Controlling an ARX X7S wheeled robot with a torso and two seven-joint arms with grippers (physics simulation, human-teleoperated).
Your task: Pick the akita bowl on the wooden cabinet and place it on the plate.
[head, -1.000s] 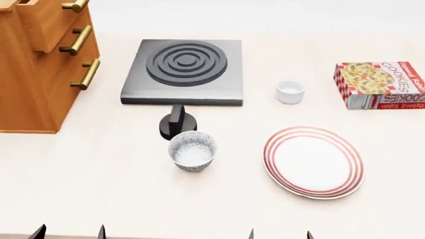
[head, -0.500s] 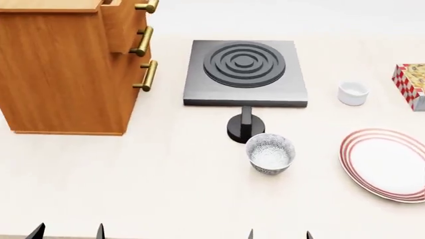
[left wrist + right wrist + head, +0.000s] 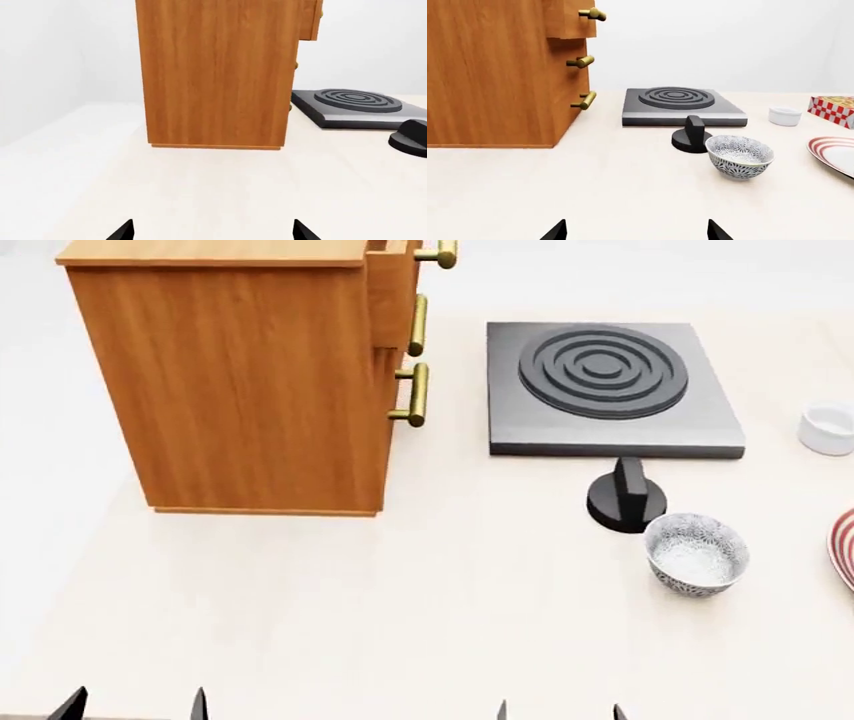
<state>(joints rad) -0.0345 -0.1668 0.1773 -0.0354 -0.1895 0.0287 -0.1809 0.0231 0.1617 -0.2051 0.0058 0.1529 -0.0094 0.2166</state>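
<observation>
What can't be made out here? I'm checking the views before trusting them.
- Wooden cabinet top: cropped in head view, above both wrist views.
- Plate: cut by frame edges.
- Cookie box: mostly cropped.
- Left pincer, right pincer: only fingertips visible at frame bottom.

Wooden cabinet (image 3: 217,75) beside grey hob (image 3: 353,106), black knob (image 3: 410,141).
</observation>
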